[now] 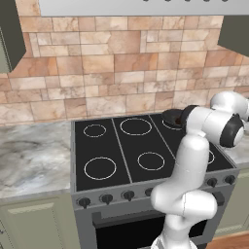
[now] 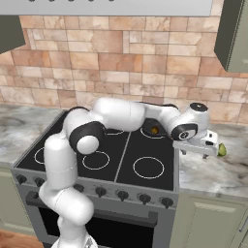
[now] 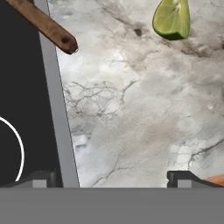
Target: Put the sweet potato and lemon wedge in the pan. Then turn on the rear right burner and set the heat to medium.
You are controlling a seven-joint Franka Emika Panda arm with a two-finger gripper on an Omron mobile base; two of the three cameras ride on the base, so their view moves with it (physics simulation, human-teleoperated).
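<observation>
The pan (image 1: 171, 116) sits at the rear right of the black cooktop, mostly behind my arm. Its brown handle (image 3: 43, 24) reaches out over the counter. A small orange-brown lump, the sweet potato (image 2: 154, 130), shows inside the pan. The lemon wedge (image 3: 172, 19) lies on the marble counter right of the stove, also seen as the lemon wedge (image 2: 222, 149). My gripper (image 2: 196, 151) hovers open over the counter beside the stove edge, short of the wedge. Nothing is between the fingers of the gripper (image 3: 113, 179). The rear right burner is under the pan.
The stove's grey side strip (image 3: 57, 109) runs past the left fingertip, with the front right burner ring (image 3: 17, 140) beside it. Knobs (image 2: 121, 194) line the stove front. An orange sliver (image 3: 215, 179) at the right fingertip is unidentifiable. Cabinets (image 2: 235, 34) hang overhead.
</observation>
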